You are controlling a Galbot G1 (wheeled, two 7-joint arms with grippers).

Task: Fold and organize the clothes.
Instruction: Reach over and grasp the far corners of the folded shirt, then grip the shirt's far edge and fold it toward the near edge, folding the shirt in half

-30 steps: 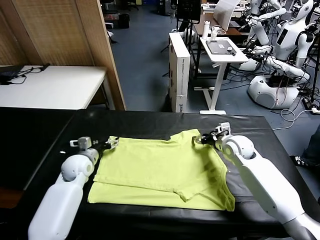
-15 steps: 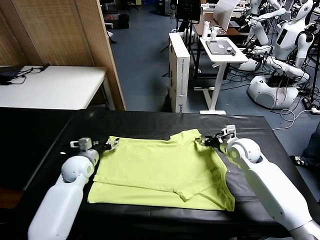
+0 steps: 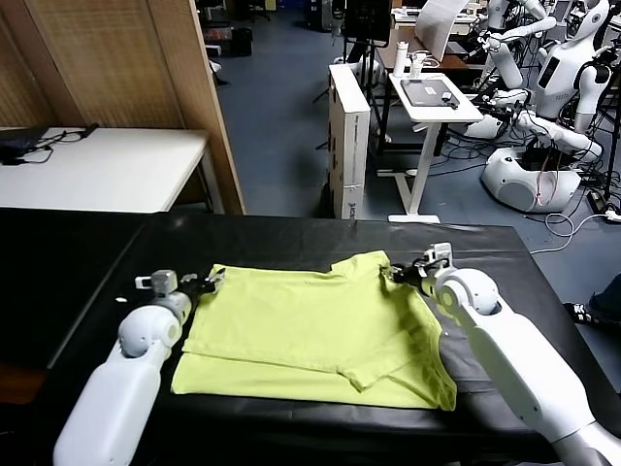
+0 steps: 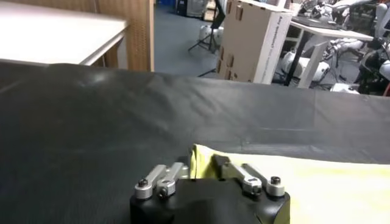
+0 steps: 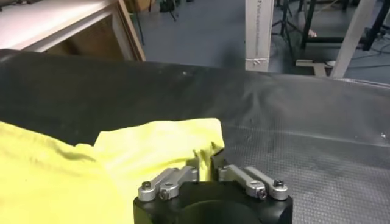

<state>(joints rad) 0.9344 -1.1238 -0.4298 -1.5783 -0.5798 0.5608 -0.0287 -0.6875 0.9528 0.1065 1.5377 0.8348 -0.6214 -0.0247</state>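
The clothes are one lime T-shirt [image 3: 310, 330], lying partly folded on the black table [image 3: 291, 238]. My left gripper [image 3: 206, 282] is at the shirt's far left corner and is still closing on that corner [image 4: 198, 159]. My right gripper [image 3: 400, 275] is at the far right corner by the sleeve, shut on a pinch of yellow cloth [image 5: 206, 159]. Both corners are slightly raised between the fingers. The rest of the shirt lies flat, with a folded layer toward the near right.
A white table [image 3: 97, 165] stands behind on the left beside a wooden partition [image 3: 184, 87]. A cardboard box [image 3: 347, 136], a small white stand [image 3: 427, 107] and other robots [image 3: 543, 97] stand beyond the table's far edge. Black tabletop surrounds the shirt.
The right gripper has closed on the shirt's far right corner; the left is still closing on the far left one. The right gripper has shifted slightly at the sleeve; the left arm has barely moved.
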